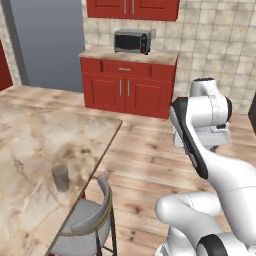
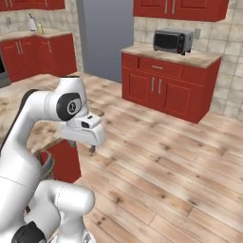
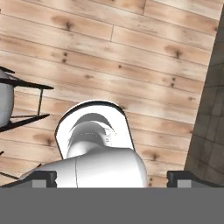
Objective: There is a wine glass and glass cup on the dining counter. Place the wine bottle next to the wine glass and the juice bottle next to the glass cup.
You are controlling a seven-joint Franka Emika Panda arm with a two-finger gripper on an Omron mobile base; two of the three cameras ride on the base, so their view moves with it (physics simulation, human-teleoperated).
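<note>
The glass cup [image 1: 60,177], a short clear greyish tumbler, stands on the dining counter [image 1: 35,135] near its right edge. My gripper [image 2: 91,147] hangs to the right of the counter, over the wooden floor, pointing down. In the hand view the gripper [image 3: 111,179] is open, its two dark fingertips [image 3: 43,178] set wide apart with nothing between them. The wine glass, the wine bottle and the juice bottle are out of view; two small items [image 2: 34,23] on a far counter are too small to identify.
A grey-cushioned metal stool [image 1: 85,220] stands at the counter's edge just below the cup; its frame [image 3: 26,101] is also in the hand view. Red cabinets [image 1: 125,87] with a microwave [image 1: 131,41] line the back wall. Wooden floor [image 2: 166,161] lies between them and me.
</note>
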